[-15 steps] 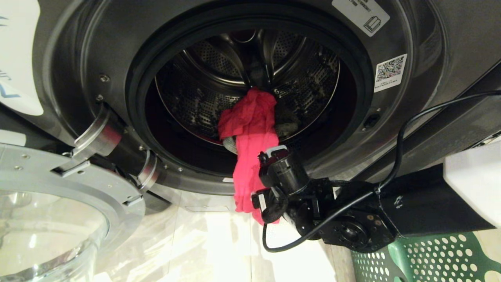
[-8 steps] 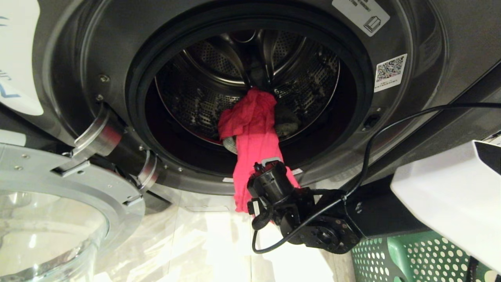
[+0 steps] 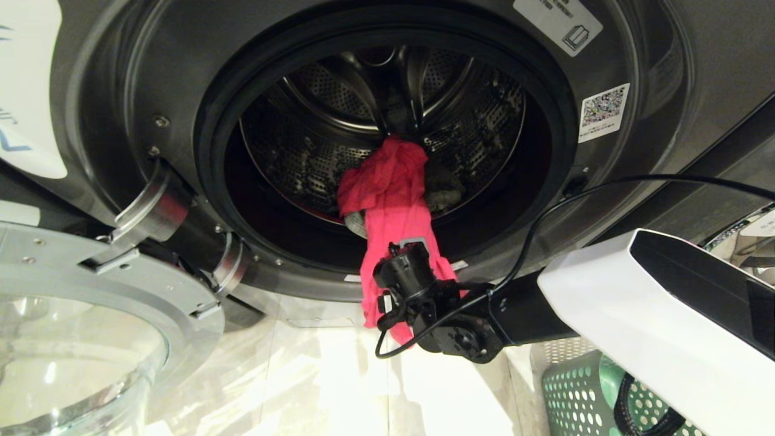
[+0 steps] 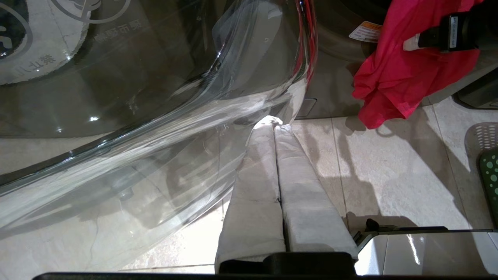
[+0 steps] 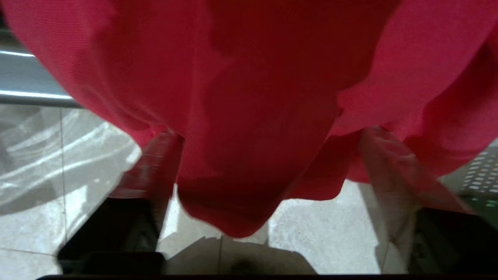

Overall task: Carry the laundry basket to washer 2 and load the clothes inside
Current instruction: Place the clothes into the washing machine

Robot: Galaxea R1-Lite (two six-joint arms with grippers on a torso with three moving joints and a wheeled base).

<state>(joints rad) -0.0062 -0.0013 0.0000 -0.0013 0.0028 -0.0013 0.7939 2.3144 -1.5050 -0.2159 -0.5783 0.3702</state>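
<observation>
Right gripper at washer 2's mouth, fingers spread wide either side of the hanging red garment, nothing clamped.

Cloth is soft, light, limp: top half lies in the drum, lower half droops over the door lip toward the floor. Best hold, in my judgement, is the bunched hanging part, then push far into the drum. Laundry basket sits near right on the floor. Left gripper, pads pressed together, empty, parked by the open glass door at left.
</observation>
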